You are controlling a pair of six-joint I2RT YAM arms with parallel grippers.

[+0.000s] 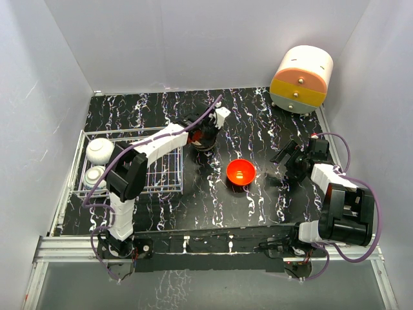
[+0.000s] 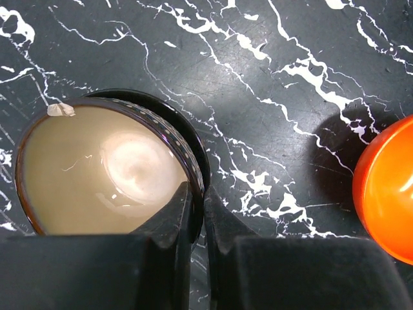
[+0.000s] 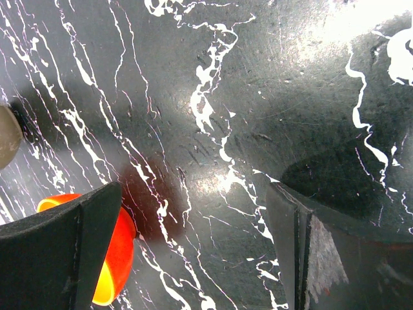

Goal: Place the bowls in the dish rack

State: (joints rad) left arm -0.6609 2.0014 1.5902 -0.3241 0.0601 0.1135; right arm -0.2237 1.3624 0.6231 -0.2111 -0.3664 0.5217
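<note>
The brown/gold bowl (image 1: 201, 135) is at mid-table; in the left wrist view (image 2: 97, 174) it shows a cream inside. A second dark rim (image 2: 201, 155) hugs its outside; I cannot tell whether that is the black bowl. My left gripper (image 1: 208, 129) (image 2: 197, 194) is shut on the brown bowl's rim, one finger (image 2: 171, 223) inside, the other outside. The red-orange bowl (image 1: 241, 172) (image 2: 387, 194) (image 3: 119, 258) sits to its right. My right gripper (image 1: 288, 161) (image 3: 193, 258) is open and empty, right of the red bowl. The dish rack (image 1: 158, 174) at left holds the white bowl (image 1: 100, 150) and the patterned bowl (image 1: 93, 175).
A round cream-and-orange drawer cabinet (image 1: 301, 79) stands at the back right. The black marbled table (image 1: 213, 200) is walled on three sides. The left arm spans over the rack's right part.
</note>
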